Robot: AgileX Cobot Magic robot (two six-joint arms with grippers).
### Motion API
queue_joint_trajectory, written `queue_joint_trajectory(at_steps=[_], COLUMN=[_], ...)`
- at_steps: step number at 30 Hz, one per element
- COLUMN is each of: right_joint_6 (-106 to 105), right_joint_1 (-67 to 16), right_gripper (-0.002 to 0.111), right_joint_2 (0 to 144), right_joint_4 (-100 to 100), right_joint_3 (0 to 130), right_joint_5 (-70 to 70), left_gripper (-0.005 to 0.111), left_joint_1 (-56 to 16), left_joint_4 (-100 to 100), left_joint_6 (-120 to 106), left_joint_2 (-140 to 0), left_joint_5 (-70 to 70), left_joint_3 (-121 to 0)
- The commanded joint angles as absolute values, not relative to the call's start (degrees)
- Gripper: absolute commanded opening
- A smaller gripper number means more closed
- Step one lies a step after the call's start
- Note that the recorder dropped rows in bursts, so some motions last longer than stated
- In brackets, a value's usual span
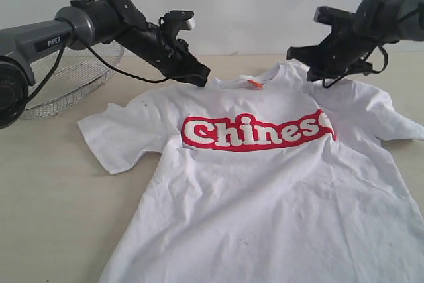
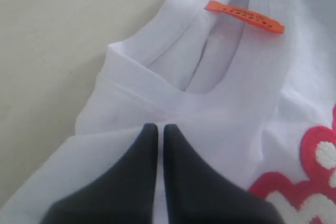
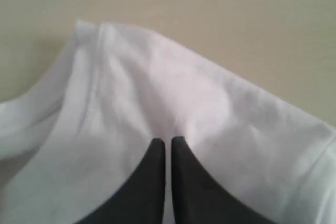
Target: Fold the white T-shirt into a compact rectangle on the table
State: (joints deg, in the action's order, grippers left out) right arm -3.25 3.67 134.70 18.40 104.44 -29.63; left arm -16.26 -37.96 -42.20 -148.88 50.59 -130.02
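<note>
The white T-shirt [image 1: 265,190] lies face up on the table [image 1: 46,183], its red "Chinese" lettering [image 1: 255,132] across the chest and the orange neck tag [image 1: 255,84] at the collar. My left gripper [image 1: 202,77] is shut above the shoulder fabric beside the collar; the left wrist view shows its tips [image 2: 161,128] empty over cloth near the tag [image 2: 244,16]. Above the other shoulder my right gripper [image 1: 317,71] is shut, its tips [image 3: 168,141] empty over white fabric [image 3: 173,93]. Both shoulders lie on the table.
A round wire-mesh basket [image 1: 66,77] stands at the back left, behind the left arm. Bare beige tabletop extends left of the shirt's sleeve [image 1: 112,137] and beyond the right shoulder.
</note>
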Motion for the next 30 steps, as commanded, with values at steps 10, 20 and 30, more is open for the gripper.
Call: queue_joint_trajectory(at_steps=[10, 20, 30], right_joint_6=[-9.64, -19.41, -32.81], right_joint_1=[14.86, 17.69, 7.35], right_gripper=[0.000, 0.000, 0.000], right_joint_2=[122.48, 110.07, 103.45], right_joint_4=[27.48, 38.22, 46.31], right_joint_3=[99.88, 78.26, 67.84], right_joint_5=[-41.93, -37.00, -41.23], left_gripper=[0.005, 0.005, 0.005], left_joint_1=[-12.98, -13.22, -13.22], left_joint_4=[-39.95, -44.65, -42.43], left_joint_6=[-38.81, -38.45, -38.79], left_joint_2=[-144.20, -135.11, -124.39], left_joint_5=[66.53, 69.96, 58.76], left_joint_3=[-130.22, -120.43, -98.81])
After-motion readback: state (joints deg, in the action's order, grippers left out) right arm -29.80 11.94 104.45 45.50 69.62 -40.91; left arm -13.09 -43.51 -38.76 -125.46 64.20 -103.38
